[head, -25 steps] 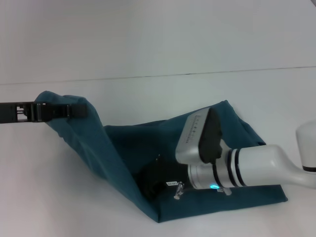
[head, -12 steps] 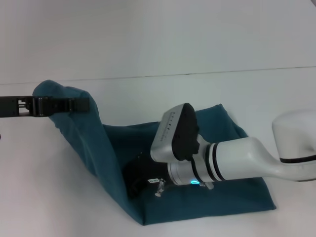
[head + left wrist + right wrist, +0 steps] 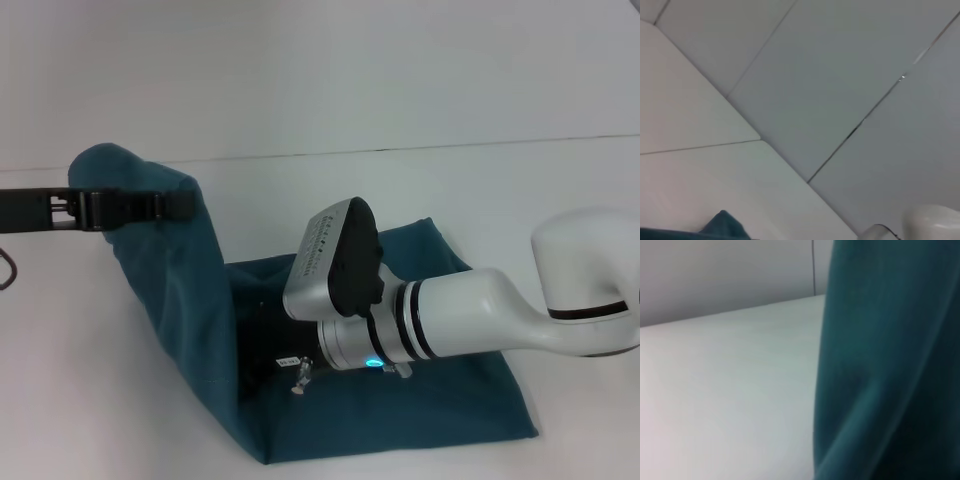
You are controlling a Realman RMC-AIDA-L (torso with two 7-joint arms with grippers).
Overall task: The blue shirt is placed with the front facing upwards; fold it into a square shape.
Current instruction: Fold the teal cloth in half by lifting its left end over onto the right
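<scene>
The blue shirt [image 3: 420,400] lies on the white table, its left side pulled up into a standing fold [image 3: 170,270]. My left gripper [image 3: 176,205] reaches in from the left at the top of that fold and is shut on the cloth. My right gripper [image 3: 262,345] sits low behind the raised fold, mostly hidden by it, and is shut on the shirt's edge. The right wrist view is half filled by teal cloth [image 3: 890,365]. A tip of the shirt [image 3: 722,226] shows in the left wrist view. Small lettering is visible on my right gripper's housing.
The white table [image 3: 500,200] extends behind and to the right of the shirt, ending at a wall seam [image 3: 400,150]. My right arm's white forearm [image 3: 500,320] lies across the shirt. A dark cable [image 3: 8,270] shows at the far left.
My right arm has moved left, dragging the shirt with it. The raised fold now stands steeper and the shirt's right corner has slid leftward.
</scene>
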